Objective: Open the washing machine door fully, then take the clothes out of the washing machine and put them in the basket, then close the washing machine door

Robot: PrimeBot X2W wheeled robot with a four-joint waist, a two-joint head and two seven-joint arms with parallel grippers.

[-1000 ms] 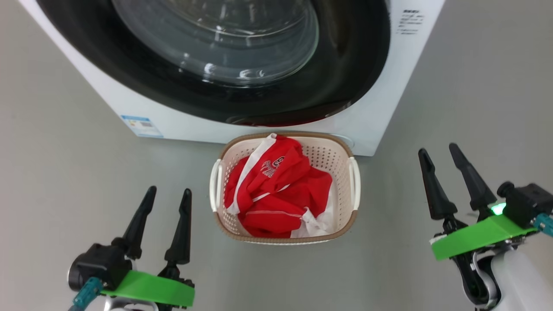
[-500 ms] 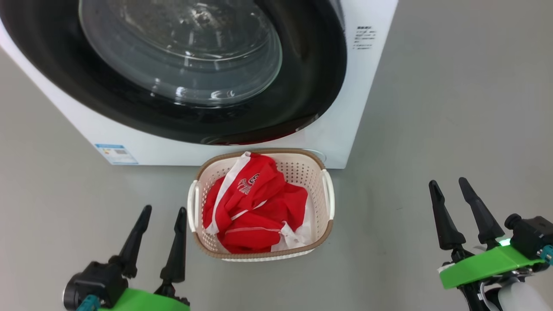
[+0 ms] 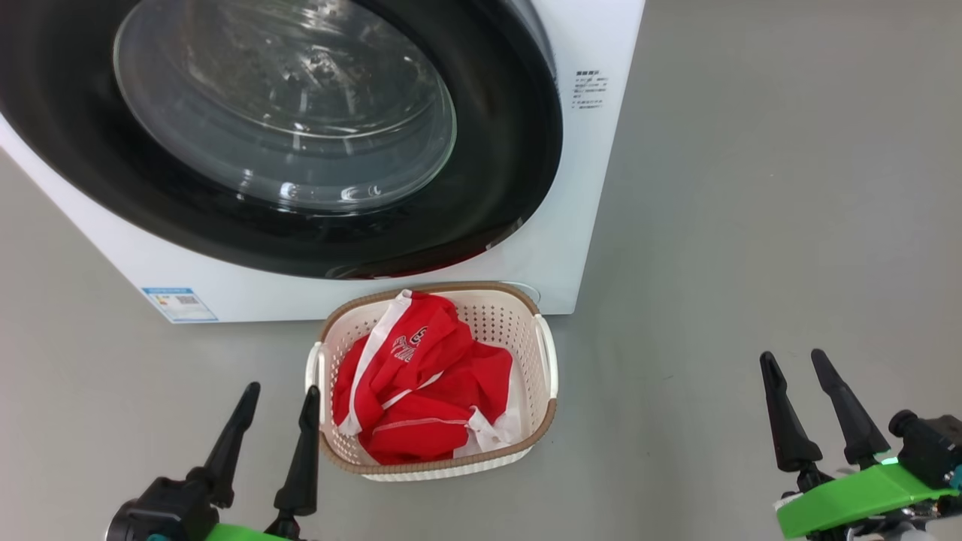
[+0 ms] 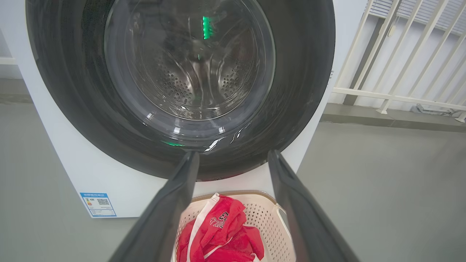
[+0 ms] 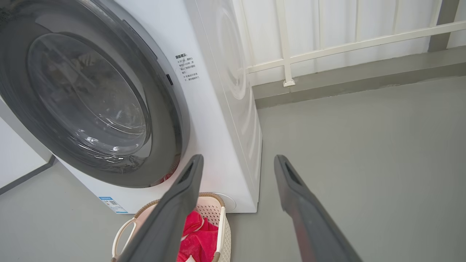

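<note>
Head view shifted, clothes [image 3: 421, 402] still in basket [image 3: 497, 318]

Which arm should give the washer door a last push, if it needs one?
Probably left: the left gripper, open, sits beside the basket, facing the washing machine door. The right gripper, open, sits aside over the floor.

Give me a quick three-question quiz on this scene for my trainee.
1. True or false: the washing machine door is swung wide open.
2. Where are the red clothes? A: in the drum. B: in the basket. C: on the floor.
3. What do the left gripper and right gripper hold?
Key: 1 false, it is shut. 2 B. 3 Nothing; both are open and empty.
</note>
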